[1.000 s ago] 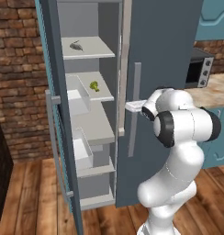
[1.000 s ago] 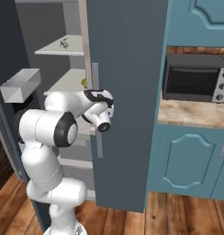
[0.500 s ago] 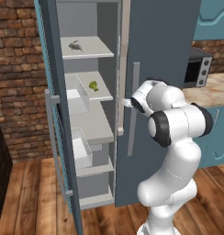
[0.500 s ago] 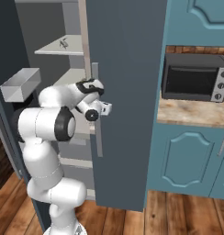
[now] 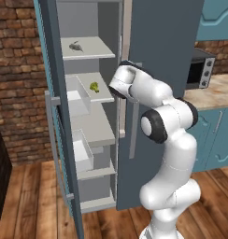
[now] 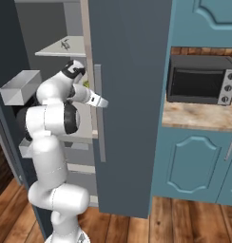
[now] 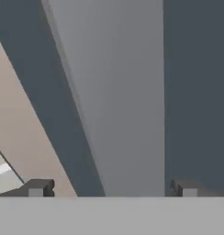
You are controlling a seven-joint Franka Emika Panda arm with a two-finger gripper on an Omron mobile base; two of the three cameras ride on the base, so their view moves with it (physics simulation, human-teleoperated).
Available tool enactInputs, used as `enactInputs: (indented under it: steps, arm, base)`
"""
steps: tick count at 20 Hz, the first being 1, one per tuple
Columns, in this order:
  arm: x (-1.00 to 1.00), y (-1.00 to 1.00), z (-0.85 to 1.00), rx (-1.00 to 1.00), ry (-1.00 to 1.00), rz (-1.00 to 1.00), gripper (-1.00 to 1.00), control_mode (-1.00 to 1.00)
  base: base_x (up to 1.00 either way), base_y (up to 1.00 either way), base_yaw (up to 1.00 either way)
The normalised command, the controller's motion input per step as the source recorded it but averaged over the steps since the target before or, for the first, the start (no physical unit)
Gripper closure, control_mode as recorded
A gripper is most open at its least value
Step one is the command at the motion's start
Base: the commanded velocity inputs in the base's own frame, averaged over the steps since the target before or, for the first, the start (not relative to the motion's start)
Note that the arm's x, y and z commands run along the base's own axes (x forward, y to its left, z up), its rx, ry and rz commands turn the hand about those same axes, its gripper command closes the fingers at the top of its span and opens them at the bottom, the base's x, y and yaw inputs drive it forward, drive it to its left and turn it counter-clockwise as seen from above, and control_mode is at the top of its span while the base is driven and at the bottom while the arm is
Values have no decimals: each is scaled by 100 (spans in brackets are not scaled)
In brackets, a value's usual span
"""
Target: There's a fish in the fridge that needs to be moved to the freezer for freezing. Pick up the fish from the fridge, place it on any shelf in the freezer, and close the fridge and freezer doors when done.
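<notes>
Right, the fish [image 5: 75, 45] lies on the top shelf [image 5: 90, 51] of the open compartment, well apart from the arm. One shelf down sits the green broccoli floret [image 5: 94, 87]. The gripper [image 7: 112, 188] hangs in front of the closed door [image 6: 130, 95], close to its vertical bar handle [image 6: 100, 114], and the hand view shows its jaws spread wide with nothing between them. The open door [image 5: 57, 116] swings out at left, clear bins [image 5: 77, 95] on its inner face. A microwave [image 6: 201, 78] rests on the bench [image 6: 203, 116] at right.
</notes>
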Motion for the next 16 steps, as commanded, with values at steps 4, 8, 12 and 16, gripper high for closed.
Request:
enactInputs:
  steps: [4, 8, 12, 16]
  arm:
    - [-30, -8, 81, 13, -41, 5, -100, -100]
    - [-12, 0, 89, 14, -44, 10, -100, -100]
    - [-15, 0, 94, 13, -40, 16, -100, -100]
    - [-38, 18, 86, 11, -33, 17, -100, -100]
  base:
    - [0, 0, 0]
    - [0, 0, 0]
    - [0, 0, 0]
    - [0, 0, 0]
